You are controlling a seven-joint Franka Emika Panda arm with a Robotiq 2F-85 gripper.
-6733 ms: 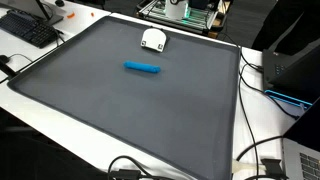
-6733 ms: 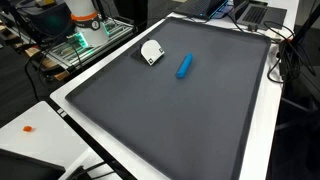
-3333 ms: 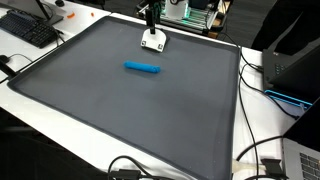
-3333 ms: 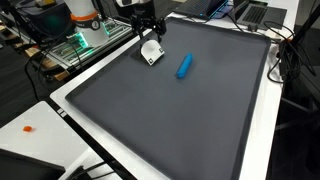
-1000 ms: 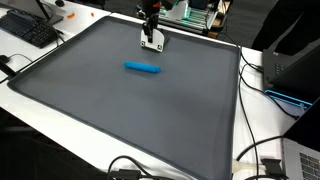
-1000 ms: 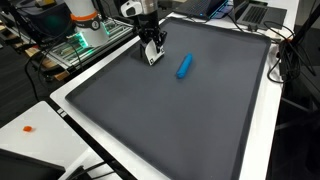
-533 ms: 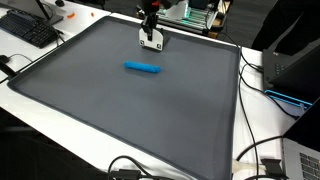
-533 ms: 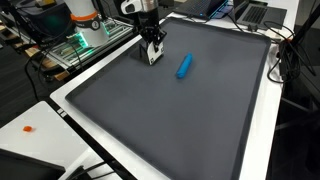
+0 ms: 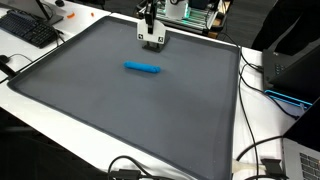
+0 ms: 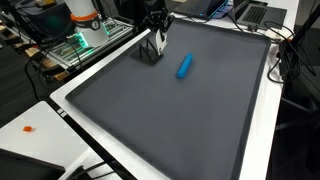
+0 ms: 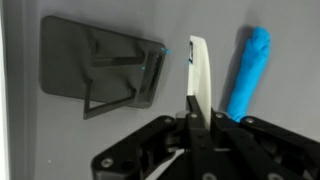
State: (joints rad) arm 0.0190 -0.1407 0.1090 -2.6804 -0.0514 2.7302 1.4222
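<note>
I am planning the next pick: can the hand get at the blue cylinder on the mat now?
Likely not to grasp it: the hand is shut on a white piece. The way itself looks free, as the blue cylinder lies clear of the black stand on the grey mat.

Your fingers (image 11: 216, 125) are black, and the flat piece (image 11: 199, 75) in them is white. The cylinder (image 9: 142, 68) is bright blue all over. The mat (image 9: 130, 110) is a uniform dark grey with no pattern, and the table (image 9: 60, 120) is white.
</note>
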